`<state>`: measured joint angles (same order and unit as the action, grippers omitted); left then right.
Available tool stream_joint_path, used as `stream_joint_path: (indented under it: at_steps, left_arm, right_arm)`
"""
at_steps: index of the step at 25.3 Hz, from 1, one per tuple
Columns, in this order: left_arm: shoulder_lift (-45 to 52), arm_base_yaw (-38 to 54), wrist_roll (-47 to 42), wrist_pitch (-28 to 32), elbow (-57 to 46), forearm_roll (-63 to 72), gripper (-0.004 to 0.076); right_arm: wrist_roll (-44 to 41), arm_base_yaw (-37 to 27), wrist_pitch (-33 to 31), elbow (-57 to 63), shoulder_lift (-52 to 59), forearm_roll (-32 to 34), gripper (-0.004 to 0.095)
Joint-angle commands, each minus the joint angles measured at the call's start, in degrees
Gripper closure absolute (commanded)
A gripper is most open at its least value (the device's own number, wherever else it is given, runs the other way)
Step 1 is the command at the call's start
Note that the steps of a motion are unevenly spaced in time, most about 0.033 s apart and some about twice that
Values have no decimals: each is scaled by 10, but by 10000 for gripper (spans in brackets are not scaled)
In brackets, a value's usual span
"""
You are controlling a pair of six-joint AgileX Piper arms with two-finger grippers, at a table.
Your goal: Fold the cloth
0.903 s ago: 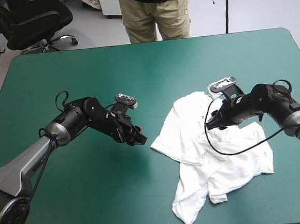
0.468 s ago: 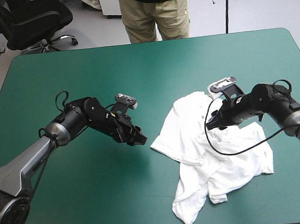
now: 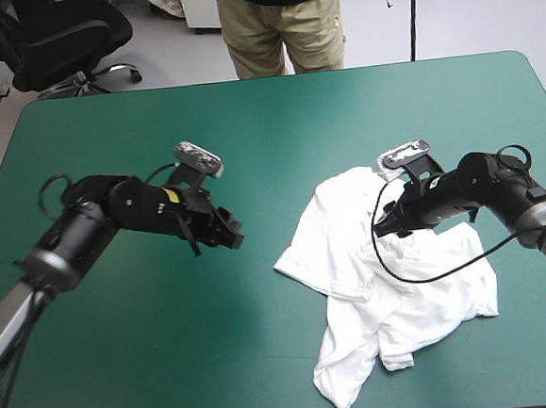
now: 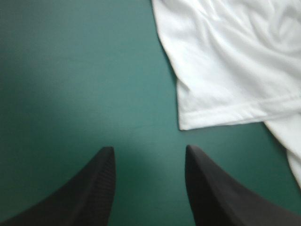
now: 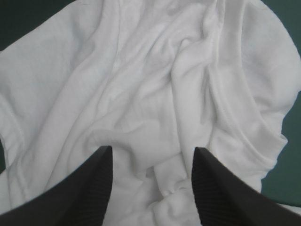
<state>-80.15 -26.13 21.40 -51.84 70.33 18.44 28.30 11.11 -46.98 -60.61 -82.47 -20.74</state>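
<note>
Left gripper point(image 3: 232, 234), fingers apart, was over the teal-green cover point(image 3: 172, 363) near the crumpled T-shirt point(image 3: 394, 298). Right gripper point(image 3: 381, 226), fingers also apart, hovered over it.

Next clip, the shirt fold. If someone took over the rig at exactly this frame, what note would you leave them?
Left gripper: open, empty, over bare cover. A hem corner of the T-shirt lies just ahead of it, untouched.
Right gripper: open, empty, above the T-shirt's crumpled middle. Contact cannot be told.
T-shirt: crumpled on the table's right half, one end trailing toward the near edge.
Done: no fold yet.
Left: grasp it, spread it flat, then fold.
</note>
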Motion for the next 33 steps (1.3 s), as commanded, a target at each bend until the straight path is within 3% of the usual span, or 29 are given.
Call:
stream_joint_path:
  at_steps: [1, 10, 16, 22, 25, 29, 33]
  left_arm:
    - [111, -1, -89, 17, 25, -99, 386]
    - [318, -1, -199, -65, 14, -250, 386]
    - [463, -1, -204, -65, -78, -249, 386]
    - [604, -1, -203, -8, -231, -230, 414]
    - [703, -1, -202, 60, -348, -212, 420]
    - [765, -1, -202, 105, -425, -184, 420]
    - [766, -1, -204, 106, -451, -195, 420]
  right_arm:
    - [7, 0, 2, -19, 18, -21, 422]
    - [9, 0, 9, -19, 48, -21, 423]
    - [15, 0, 12, -19, 78, -20, 458]
    - [18, 0, 12, -19, 92, -20, 459]
    - [18, 0, 13, -19, 92, -17, 459]
    - [22, 0, -8, -19, 92, 22, 453]
    - [13, 1, -51, -19, 90, 13, 337]
